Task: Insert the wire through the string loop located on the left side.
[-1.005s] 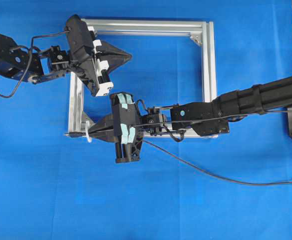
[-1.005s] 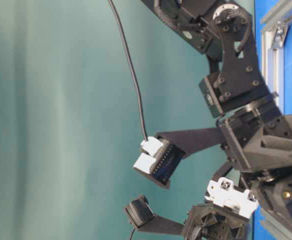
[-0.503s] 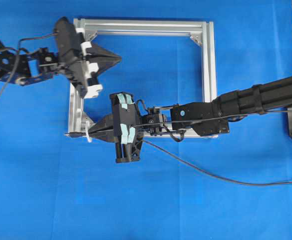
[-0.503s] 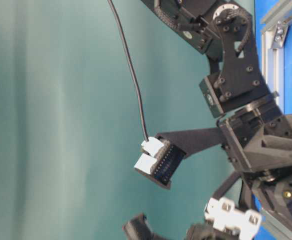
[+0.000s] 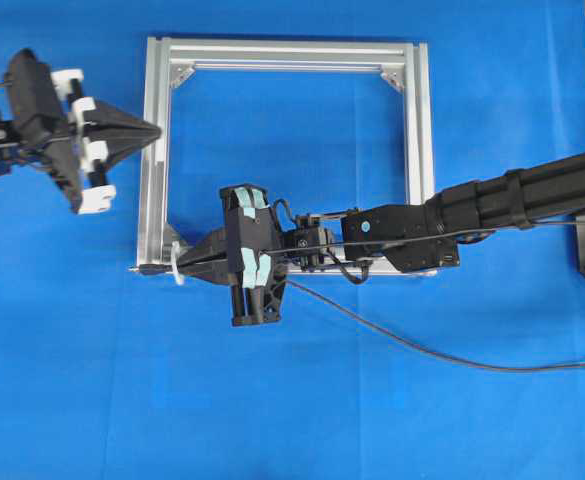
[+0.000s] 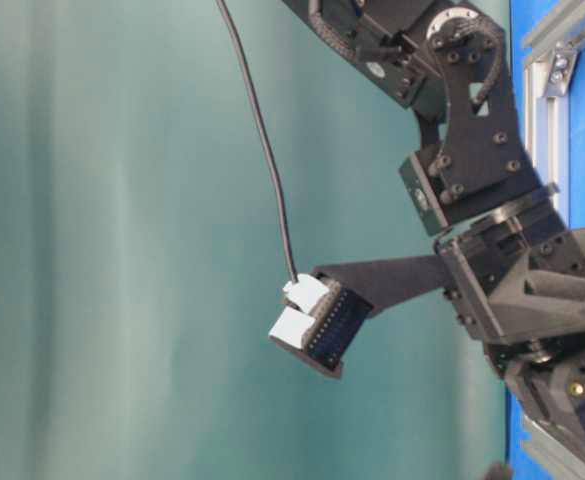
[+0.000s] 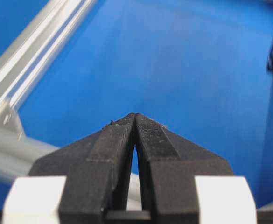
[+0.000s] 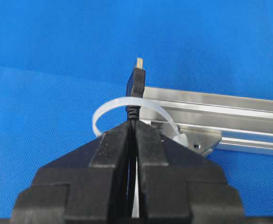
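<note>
Surface: blue cloth [image 5: 372, 420] all over the table, with a flat teal backdrop [image 6: 122, 250] filling most of the table-level view.

Wire: thin dark cable [image 5: 412, 345] that trails in from the right edge of the overhead view, curves up across the cloth and runs into the right gripper. Its plug tip [image 8: 136, 79] sticks up past the fingertips in the right wrist view, small metal end on top.

Wire vs loop: the plug pokes through the string loop [image 8: 127, 109], so the white band arcs across right behind the neck of the plug, just above the fingertips. From overhead the loop [image 5: 177, 265] is at the lower left corner of the frame, and the tip just clears it on the left.

Right gripper: [image 5: 187, 265] jaws pinched together on the wire, pointing left at that corner. Pale green tape on its body.

Left gripper: [image 5: 157, 130] at the upper left of the overhead view, tip just at the frame's left bar, well apart from the wire and loop. Jaws pressed together on nothing; the left wrist view [image 7: 135, 116] shows the two pads meeting with blue cloth and the silver frame beyond.

Frame: silver aluminium square [image 5: 417, 150] lying flat on the cloth, corner brackets inside the corners.

Writing: can't read any brand or label anywhere; a small white sticker on the arm in the table-level view is too tiny to make out.
</note>
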Motion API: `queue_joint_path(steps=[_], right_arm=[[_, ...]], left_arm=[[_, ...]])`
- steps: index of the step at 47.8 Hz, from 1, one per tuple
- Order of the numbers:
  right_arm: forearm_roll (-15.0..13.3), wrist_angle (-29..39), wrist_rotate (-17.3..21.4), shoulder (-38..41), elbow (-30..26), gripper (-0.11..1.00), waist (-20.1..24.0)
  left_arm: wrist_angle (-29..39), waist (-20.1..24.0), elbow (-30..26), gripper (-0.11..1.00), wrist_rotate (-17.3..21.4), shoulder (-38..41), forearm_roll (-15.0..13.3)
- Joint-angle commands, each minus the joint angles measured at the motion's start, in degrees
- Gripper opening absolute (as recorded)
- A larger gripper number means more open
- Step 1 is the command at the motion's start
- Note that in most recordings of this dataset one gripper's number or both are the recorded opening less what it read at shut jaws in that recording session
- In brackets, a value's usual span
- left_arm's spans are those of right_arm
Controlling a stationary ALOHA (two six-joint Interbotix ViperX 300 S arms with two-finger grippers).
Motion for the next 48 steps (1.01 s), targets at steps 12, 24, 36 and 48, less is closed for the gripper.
queue_joint_path(steps=[12,24,36,48], right_arm=[[0.00,-0.09,0.18,-1.41,-1.05,0.00,0.00],[0.09,0.09,0.18,-1.41,-1.05,0.00,0.00],[0.09,0.09,0.18,-1.32,-1.14,0.00,0.00],[0.09,0.00,0.18,-1.41,-1.23,0.00,0.00]], left_arm=[[1.67,-0.09,4.04,0.00,-0.09,-6.15,0.09],[2.90,-3.34,3.34,0.00,-0.35,-6.68,0.09],[3.25,-14.77,3.43,0.00,-1.76,-8.96,0.09],[3.25,-24.61,3.08,0.00,-2.20,-9.23,0.09]])
